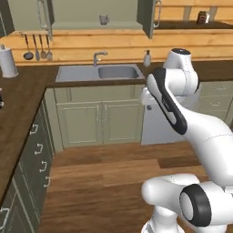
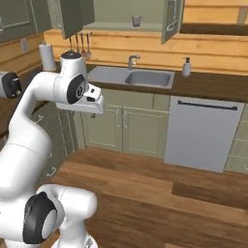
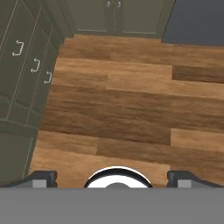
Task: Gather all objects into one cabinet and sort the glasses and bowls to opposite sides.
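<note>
Jaws (image 3: 112,177) spread as wide as they go, nothing between them. Hand view looks straight down at the wooden floor (image 3: 122,100), with the low drawer units (image 3: 26,61) off to one side.

Landmark: the sink (image 1: 101,72) set in the bench (image 1: 27,91). Directly above the sink, the olive-green cabinet (image 1: 91,11) stands with its door (image 1: 148,18) swung open. One small grey mug (image 1: 104,19) sits on the shelf there, upright, above and slightly right of the faucet (image 1: 99,57). The other mug, red cup and black bowl I cannot make out from here.

My hand hangs in front of the sink and higher than the bench top, well apart from the shelf. So the mug lies up and forward from my jaws, while they point down at the floor, away from it.

Judgement: barely begun. I must find the other pieces first; reaching that shelf would mean lifting the wrist and tilting it forward.
</note>
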